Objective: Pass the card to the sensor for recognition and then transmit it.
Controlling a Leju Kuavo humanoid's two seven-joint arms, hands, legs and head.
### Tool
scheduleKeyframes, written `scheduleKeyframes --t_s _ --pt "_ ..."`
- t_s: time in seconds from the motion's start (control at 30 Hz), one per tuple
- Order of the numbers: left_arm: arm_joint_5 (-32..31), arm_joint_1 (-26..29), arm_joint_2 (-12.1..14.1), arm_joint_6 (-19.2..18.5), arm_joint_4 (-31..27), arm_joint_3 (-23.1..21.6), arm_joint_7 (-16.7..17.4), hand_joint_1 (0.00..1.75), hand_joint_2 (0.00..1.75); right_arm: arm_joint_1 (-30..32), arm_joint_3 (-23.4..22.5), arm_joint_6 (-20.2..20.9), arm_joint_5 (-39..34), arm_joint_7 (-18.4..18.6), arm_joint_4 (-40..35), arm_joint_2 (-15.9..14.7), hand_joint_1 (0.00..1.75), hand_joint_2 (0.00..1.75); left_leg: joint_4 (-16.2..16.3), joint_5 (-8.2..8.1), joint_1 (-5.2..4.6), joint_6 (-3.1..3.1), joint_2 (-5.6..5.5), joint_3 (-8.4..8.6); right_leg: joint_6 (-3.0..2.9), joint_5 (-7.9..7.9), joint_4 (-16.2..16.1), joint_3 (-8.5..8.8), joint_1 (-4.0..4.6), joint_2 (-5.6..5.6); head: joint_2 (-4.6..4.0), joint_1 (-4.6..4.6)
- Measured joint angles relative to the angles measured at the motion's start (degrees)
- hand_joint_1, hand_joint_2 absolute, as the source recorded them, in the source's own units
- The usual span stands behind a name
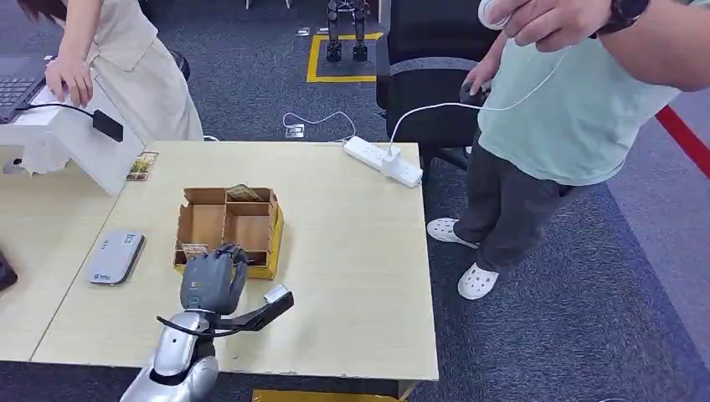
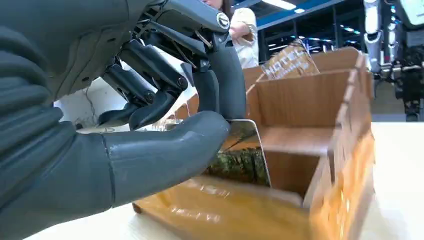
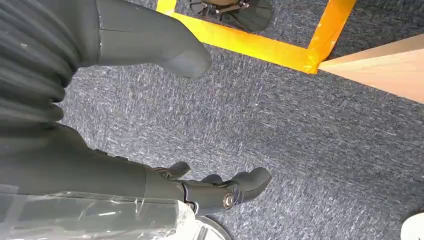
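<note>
The left hand (image 1: 214, 280) is seen at the near end of one divided cardboard box (image 1: 251, 224) on the tabletop (image 1: 352, 276), and in the left wrist view one card (image 2: 242, 157) with a green printed face is pinched upright between the thick thumb and the dark fingers (image 2: 227, 82) just above the nearest compartment. A second card (image 1: 243, 192) is seen propped in the compartment farthest from the hand, and a third (image 1: 142, 166) lies flat on the tabletop well beyond the box, at the foot of one white stand (image 1: 71, 142). One grey card reader (image 1: 115, 256) lies flat on the tabletop beside the hand, on its outer side and apart from the box. One white power strip (image 1: 381, 161) is seen at the far edge, well away from the hand. The right hand (image 3: 220, 192) is seen hanging over grey carpet (image 3: 300, 150) crossed by yellow tape (image 3: 260, 47); nothing is held in it and its fingers are spread apart. Two people are counted beyond the tabletop: one in a cream top (image 1: 126, 50) with a hand resting on the stand, one in a pale green shirt (image 1: 569, 109).
</note>
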Motion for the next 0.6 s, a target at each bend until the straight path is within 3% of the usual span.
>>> scheduleKeyframes --t_s 0.6 --pt "1.5 -1.6 6.2 1.7 -6.5 6.3 -1.0 1.75 1.75 0.0 -0.4 -0.1 -0.1 -0.4 0.0 0.0 0.0 1.75 0.0 0.02 0.03 -0.03 0.0 0.01 -0.01 0.0 0.0 -0.01 0.03 0.0 0.0 0.0"
